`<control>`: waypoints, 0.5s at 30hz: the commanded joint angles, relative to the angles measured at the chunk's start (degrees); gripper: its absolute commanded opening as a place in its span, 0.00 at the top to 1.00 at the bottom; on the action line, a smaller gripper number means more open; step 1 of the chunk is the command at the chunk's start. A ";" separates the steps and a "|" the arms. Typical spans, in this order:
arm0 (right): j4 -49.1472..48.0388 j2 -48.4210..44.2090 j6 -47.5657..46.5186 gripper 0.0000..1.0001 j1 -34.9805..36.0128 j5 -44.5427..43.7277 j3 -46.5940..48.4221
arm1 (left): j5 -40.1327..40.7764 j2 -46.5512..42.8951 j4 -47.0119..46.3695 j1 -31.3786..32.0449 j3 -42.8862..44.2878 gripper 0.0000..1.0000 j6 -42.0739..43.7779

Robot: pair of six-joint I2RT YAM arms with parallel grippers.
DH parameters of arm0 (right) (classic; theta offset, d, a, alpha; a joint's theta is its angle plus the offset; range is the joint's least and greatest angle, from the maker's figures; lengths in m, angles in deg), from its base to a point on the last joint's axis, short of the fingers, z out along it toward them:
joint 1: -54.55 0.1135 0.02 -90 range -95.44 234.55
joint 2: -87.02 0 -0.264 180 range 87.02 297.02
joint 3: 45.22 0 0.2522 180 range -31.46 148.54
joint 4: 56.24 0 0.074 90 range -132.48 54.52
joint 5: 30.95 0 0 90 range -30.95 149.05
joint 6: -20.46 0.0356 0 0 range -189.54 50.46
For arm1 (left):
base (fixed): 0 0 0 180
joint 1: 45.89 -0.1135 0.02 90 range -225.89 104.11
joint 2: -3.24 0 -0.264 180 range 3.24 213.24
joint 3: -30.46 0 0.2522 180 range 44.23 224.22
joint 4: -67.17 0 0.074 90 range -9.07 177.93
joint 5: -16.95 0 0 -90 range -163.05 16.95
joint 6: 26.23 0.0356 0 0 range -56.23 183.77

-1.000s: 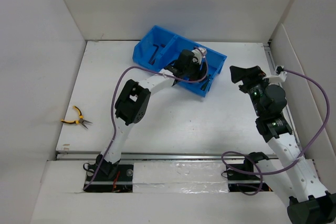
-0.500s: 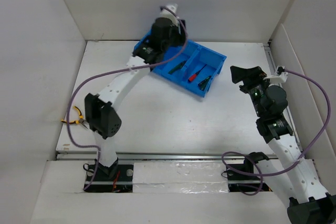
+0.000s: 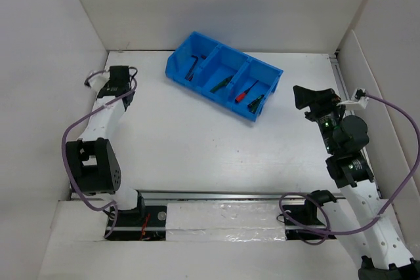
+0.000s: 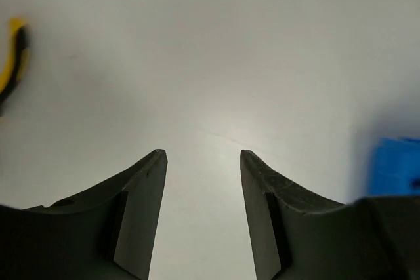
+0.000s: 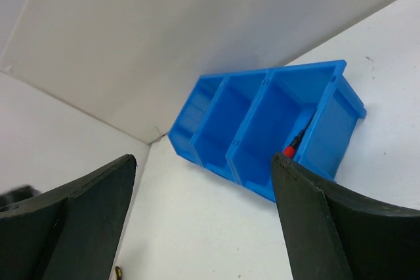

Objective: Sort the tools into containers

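While on the table (image 3: 197, 155), blue bin (image 3: 199, 87), long axis far-left to near-right

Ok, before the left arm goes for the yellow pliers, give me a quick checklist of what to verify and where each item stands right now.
1. Left tool open and empty: ok.
2. Yellow pliers seen by the left wrist camera: ok, though only as a blurred handle at the left edge of the view.
3. Left tool lined up on the pliers: not ok, they lie well off to one side.
4. Pliers' place in the top view: cannot tell, they do not show there.
5. Blue bin free to drop into: ok, nothing is above it.
6. Right tool out of the way: ok, it is open on the right side, apart from the bin.
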State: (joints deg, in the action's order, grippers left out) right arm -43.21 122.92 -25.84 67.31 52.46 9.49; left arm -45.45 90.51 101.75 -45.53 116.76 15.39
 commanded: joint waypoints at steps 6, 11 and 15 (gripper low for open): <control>-0.15 -2.33 -0.46 0.12 -0.27 2.98 2.91 | 4.47 -3.33 6.50 -7.13 -8.99 0.52 -17.53; -2.08 -0.14 -0.20 0.12 -0.27 3.69 1.85 | 8.61 -1.66 12.14 -7.13 -8.29 0.49 -24.74; -2.08 0.66 -0.46 0.12 -0.27 4.13 2.12 | 8.12 0.79 7.60 -10.37 -8.29 0.32 -20.90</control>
State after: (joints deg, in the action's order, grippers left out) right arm -42.97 123.47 -25.82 67.31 55.15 10.21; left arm -39.99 90.51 110.32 -53.37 106.88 -4.30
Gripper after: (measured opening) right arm 0.878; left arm 0.674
